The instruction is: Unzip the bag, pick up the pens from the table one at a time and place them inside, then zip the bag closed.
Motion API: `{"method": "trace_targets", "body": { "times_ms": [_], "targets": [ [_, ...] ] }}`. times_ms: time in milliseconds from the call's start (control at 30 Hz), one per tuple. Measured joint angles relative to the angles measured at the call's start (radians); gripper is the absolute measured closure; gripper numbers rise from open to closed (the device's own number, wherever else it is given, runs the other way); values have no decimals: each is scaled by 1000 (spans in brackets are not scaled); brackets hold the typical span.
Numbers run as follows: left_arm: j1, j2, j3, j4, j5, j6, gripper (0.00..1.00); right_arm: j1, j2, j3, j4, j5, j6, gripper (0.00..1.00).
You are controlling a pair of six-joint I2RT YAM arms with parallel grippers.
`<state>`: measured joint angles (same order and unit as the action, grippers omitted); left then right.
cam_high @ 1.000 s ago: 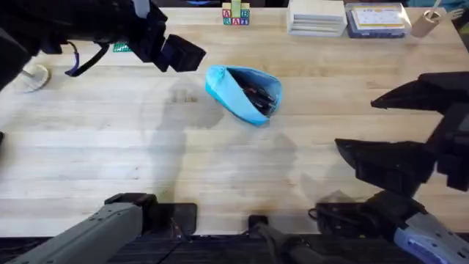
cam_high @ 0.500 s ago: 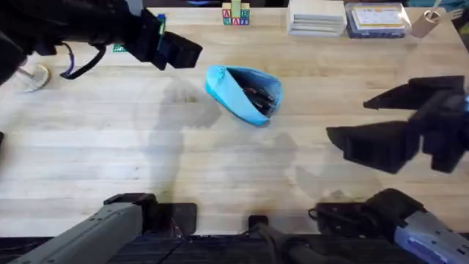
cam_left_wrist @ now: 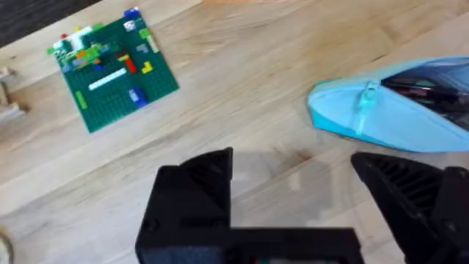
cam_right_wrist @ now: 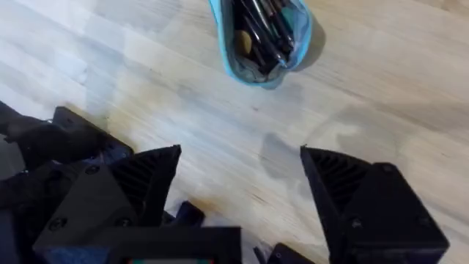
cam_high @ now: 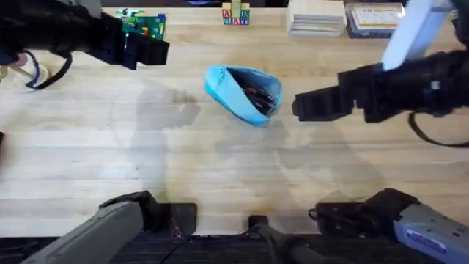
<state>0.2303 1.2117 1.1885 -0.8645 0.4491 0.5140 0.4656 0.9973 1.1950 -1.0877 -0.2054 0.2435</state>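
Bag point(cam_high: 244, 93) is seen just above the centre of the overhead frame, lying flat on the table point(cam_high: 220, 169), with its long axis running from upper left to lower right. Its mouth gapes at the lower-right end, and the pens point(cam_high: 258, 93) are already gathered inside it as dark sticks; no loose pen can be made out on the bare wood around it. In the right wrist view the open mouth point(cam_right_wrist: 264, 37) is turned toward the camera, the pens point(cam_right_wrist: 258, 31) being visible within.

The right gripper point(cam_high: 304, 105) is held just to the right of the bag's open end, clearly nearer than the left gripper point(cam_high: 150, 53), which is parked toward the upper left, well apart from the bag. The right fingers point(cam_right_wrist: 146, 183) are spread wide with nothing between them; the left fingers point(cam_left_wrist: 198, 183) are likewise parted and empty. In the left wrist view the closed tip of the bag point(cam_left_wrist: 381, 110) is seen with the zipper pull point(cam_left_wrist: 366, 95) close to that end.

The loading is judged finished, with only the zipping left. Since the pull sits at the upper-left end, it would have to be drawn along the long axis toward the lower right, while the pouch is steadied by the other arm.
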Motion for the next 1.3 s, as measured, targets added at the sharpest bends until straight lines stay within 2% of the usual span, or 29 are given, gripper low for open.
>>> {"method": "trace_targets", "body": {
  "times_ms": [133, 267, 533, 767, 1000, 1300],
  "targets": [
    [45, 0, 0, -14, 0, -1, 8, 42, 54, 12, 32, 0, 22, 4],
    [70, 0, 0, -15, 0, -2, 8, 79, 103, 57, 34, 36, 58, 4],
    [72, 0, 0, -15, 0, 27, 8, 189, 185, 167, 36, 171, 176, 5],
    [72, 45, 0, -31, 1, 53, 8, 283, 266, 189, 39, 281, 296, 6],
    [72, 136, 0, -31, 0, 55, 7, 303, 298, 190, 40, 319, 353, 4],
    [72, 136, 0, -31, 0, 55, 7, 303, 298, 190, 40, 322, 357, 3]
  ]
}}
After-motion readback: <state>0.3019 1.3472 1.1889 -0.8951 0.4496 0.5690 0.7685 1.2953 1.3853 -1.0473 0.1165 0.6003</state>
